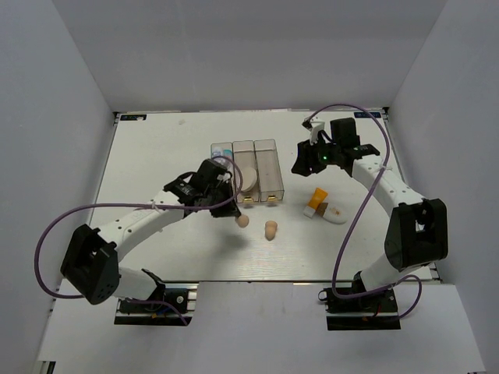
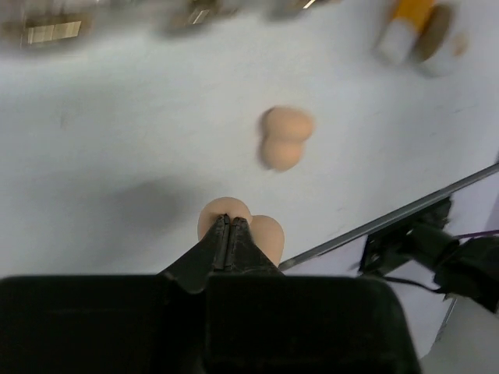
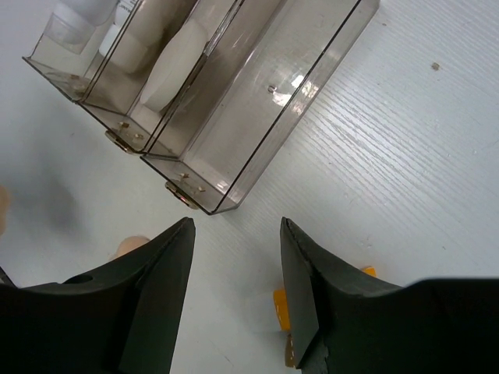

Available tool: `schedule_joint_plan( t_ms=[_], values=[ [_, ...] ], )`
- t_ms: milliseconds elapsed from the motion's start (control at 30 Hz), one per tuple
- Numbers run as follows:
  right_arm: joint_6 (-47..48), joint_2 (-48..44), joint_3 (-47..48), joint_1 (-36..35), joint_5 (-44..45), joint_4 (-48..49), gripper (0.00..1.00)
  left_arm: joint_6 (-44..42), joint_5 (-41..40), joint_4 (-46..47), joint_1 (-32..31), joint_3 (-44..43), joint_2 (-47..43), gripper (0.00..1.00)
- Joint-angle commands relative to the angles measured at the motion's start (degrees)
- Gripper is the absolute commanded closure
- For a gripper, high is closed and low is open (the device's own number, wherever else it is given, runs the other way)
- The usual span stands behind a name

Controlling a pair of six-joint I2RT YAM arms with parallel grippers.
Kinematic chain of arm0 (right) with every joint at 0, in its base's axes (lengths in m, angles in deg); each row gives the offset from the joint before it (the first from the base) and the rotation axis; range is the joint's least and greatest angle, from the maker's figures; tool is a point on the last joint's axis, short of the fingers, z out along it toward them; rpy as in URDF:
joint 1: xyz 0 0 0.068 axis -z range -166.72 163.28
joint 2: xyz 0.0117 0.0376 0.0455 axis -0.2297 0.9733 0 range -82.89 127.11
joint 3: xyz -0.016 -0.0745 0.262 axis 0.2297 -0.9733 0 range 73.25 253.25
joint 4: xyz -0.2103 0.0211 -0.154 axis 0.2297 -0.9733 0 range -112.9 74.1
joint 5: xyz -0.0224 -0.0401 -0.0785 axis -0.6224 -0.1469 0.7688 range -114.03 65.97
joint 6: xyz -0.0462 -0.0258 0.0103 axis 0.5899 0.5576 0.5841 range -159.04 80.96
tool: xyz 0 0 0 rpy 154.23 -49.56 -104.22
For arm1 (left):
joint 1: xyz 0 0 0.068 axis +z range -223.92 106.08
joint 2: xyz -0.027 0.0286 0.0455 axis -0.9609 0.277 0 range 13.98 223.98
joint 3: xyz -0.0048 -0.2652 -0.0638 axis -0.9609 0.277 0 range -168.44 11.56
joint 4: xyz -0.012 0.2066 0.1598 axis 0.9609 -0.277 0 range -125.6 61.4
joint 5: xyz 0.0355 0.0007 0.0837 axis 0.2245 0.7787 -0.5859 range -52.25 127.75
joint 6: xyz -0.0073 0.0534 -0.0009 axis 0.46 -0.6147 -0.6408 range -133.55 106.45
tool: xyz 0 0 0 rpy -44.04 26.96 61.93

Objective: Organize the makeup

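Beige sponge (image 2: pixel 267 234) pinched at tips of left fingers (image 2: pixel 217 251) — clenched, right fingers (image 3: pixel 160 296) spread, second sponge (image 2: pixel 286 137) beyond

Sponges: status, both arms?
Left gripper shut on beige sponge. Right gripper open, empty, beside clear box. Second sponge loose on table. Nothing blocking.

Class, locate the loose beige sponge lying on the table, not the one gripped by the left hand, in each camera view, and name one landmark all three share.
Top external: the loose sponge lies near centre, just in front of the clear box.
Left wrist: above centre, blurred.
Right wrist: only a peach sliver, low on the left.
Shared landmark: the clear box, blurred along the left wrist's top edge, upper left in the right wrist.
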Motion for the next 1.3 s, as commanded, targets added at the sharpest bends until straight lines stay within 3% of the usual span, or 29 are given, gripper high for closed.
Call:
schedule_joint_plan(
  t_ms=[0,100,367,633,767,833,933,1100,1267],
  values=[
    [1.1,-2.4,-0.9,0.2,-1.4,1.5,0.46,-3.1,-3.5,4.0,0.8,-6.7,0.1,1.0],
    [1.5,-2.8,-1.4,0.2,-1.9,1.4,0.46,-5.7,-6.8,5.6,0.8,-13.2,3.5,1.0],
    [3.7,-5.4,-4.3,0.3,-2.2,1.0,0.45,-9.9,-20.9,3.8,3.2,-33.2,23.3,1.0],
    [4.8,-8.6,-8.4,0.2,-2.0,1.2,0.44,-10.3,-24.6,-1.9,6.6,-54.4,40.4,1.0],
    [5.2,-8.9,-8.9,0.3,-2.1,1.0,0.44,-10.5,-24.4,-3.2,7.8,-59.1,45.0,1.0],
    [5.4,-8.5,-8.5,0.2,-2.1,0.8,0.44,-10.4,-24.7,-3.4,8.3,-59.0,46.1,0.93],
    [6.3,-7.8,-7.6,0.2,-2.8,-0.1,0.42,-10.3,-24.6,-3.5,8.3,-57.7,46.3,0.71],
    [9.4,-6.1,-5.6,0.2,-5.7,-2.5,0.38,-11.6,-22.4,-1.5,8.9,-56.3,45.4,0.45],
    [16.1,-5.3,-3.1,-0.1,-12.4,-6.9,0.36,-11.6,-20.7,-0.1,8.9,-56.9,43.5,0.43]
  ],
)
